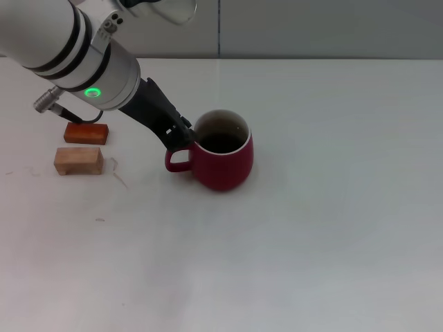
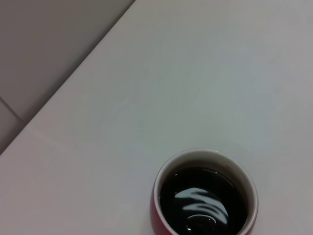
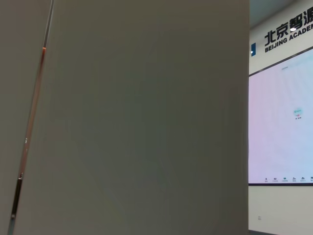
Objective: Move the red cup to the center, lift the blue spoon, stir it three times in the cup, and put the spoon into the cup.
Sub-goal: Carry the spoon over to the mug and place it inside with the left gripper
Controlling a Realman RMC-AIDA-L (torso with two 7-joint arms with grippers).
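The red cup [image 1: 225,164] stands upright near the middle of the white table [image 1: 325,228], its loop handle pointing toward my left arm. Dark liquid fills it. My left gripper [image 1: 183,136] reaches down from the far left and sits right at the top of the handle, against the rim. The left wrist view looks down on the cup's pale rim [image 2: 205,153] and the dark liquid inside. The blue spoon is out of view in all frames. My right gripper is not on the table; the right wrist view shows only a wall and a screen.
Two small wooden blocks lie at the left: a reddish one [image 1: 86,133] partly under my left arm and a pale one [image 1: 78,160] in front of it. The table's far edge meets a grey wall [image 1: 311,28].
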